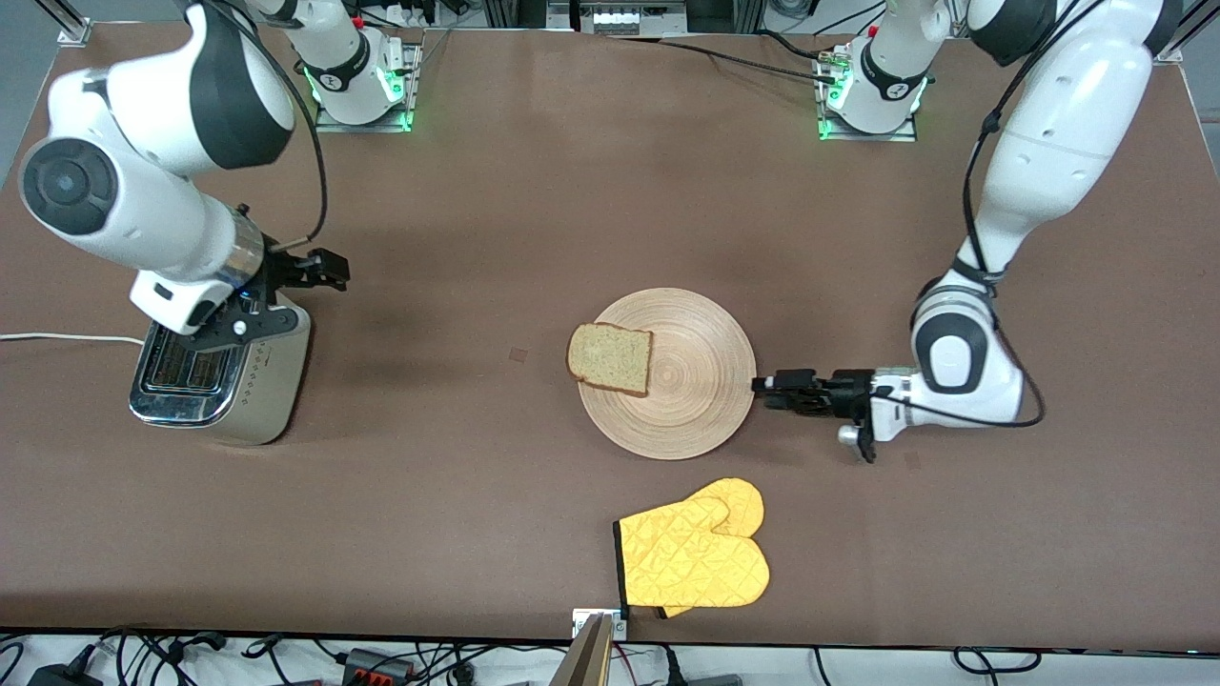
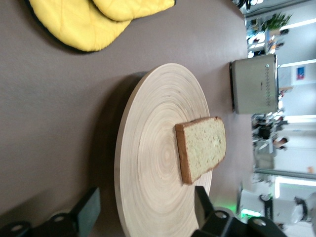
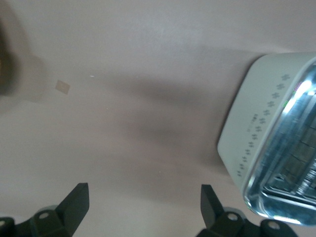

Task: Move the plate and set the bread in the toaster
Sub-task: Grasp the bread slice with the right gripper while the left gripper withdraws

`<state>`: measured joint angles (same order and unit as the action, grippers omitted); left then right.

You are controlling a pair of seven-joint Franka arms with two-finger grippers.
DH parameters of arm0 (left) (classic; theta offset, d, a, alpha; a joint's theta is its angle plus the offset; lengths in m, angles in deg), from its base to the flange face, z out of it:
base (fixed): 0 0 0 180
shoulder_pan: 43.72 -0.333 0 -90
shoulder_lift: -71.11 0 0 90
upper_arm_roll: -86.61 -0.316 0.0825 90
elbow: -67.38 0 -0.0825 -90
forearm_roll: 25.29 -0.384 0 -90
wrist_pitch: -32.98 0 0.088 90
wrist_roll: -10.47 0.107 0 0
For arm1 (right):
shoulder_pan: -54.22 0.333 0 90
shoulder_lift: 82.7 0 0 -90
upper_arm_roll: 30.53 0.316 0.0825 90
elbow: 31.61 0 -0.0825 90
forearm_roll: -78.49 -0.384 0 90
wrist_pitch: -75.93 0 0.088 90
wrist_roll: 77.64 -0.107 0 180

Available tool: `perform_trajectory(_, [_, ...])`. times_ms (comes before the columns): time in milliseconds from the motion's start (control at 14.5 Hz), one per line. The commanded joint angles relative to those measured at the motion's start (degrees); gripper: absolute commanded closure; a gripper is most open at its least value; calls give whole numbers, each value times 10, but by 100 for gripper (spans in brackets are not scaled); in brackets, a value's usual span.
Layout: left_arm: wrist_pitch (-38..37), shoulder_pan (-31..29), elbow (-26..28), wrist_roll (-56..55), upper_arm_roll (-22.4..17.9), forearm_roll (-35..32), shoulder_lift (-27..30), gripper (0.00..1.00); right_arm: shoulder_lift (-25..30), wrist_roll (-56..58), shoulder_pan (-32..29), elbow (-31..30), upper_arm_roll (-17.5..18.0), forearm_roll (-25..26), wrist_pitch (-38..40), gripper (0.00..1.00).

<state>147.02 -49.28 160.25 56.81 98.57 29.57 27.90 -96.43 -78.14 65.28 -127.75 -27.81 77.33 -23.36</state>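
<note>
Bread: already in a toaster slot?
No, the bread lies flat on the plate, well apart from the toaster at the right arm's end of the table.

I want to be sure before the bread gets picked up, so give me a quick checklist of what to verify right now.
1. Left gripper let go of the plate: ok, its fingers stand apart at the rim.
2. Bread reachable: ok, it lies flat on the plate, overhanging the edge toward the toaster.
3. Toaster slots free: ok as far as visible, both look dark and unfilled.
4. Right gripper ready: ok, open, hovering beside the toaster top.
5. Oven mitt out of the way: ok, nearer the front camera than the plate, apart from it.
</note>
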Motion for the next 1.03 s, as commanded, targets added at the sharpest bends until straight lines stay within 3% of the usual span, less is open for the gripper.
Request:
perform_trajectory(0, [-20, 0, 13, -40, -15, -159, 82, 0, -45, -9, 12, 11, -1, -36, -29, 0])
perform_trajectory(138, [-20, 4, 11, -95, -9, -299, 124, 0, -66, -12, 19, 10, -2, -100, -55, 0])
perform_trajectory(482, [-46, 38, 12, -242, -4, -598, 190, 0, -126, -70, 66, 7, -1, -198, -126, 0])
perform_trajectory(826, [-115, 47, -28, -273, -2, -670, 253, 0, -198, -101, 123, 2, 0, -276, -257, 0])
perform_trajectory(964, [-140, 42, -76, -303, -9, -665, 277, 0, -212, -102, 154, 2, -1, -351, -297, 0])
